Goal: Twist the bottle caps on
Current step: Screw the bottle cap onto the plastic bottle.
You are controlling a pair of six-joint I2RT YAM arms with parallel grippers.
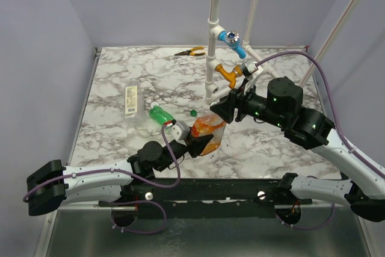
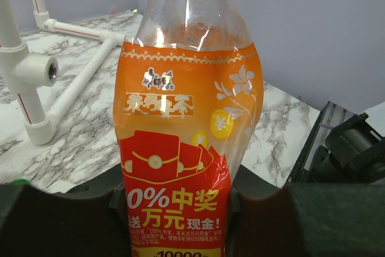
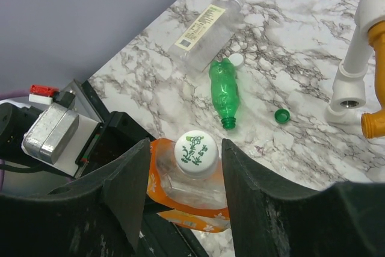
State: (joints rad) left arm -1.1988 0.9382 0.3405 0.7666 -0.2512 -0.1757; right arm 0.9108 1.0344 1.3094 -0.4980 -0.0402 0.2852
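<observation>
Capping the orange bottle [image 1: 209, 130] near the front edge of the tabletop [image 1: 120, 76].
Left gripper [image 1: 194, 141] pinches its soft-looking body low; right gripper [image 3: 185, 147], spread, straddles the white cap [image 3: 195, 153]; likely slick, take its rim.

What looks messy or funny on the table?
The green bottle lies tipped on its side with no cap; a dark green cap sits loose beside it. The clear bottle lies flat too. Nothing looks spilled.

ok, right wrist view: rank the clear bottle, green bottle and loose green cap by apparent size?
1. clear bottle, longest and widest, though farthest away
2. green bottle, a little shorter and slimmer
3. green cap, by far the smallest
</observation>
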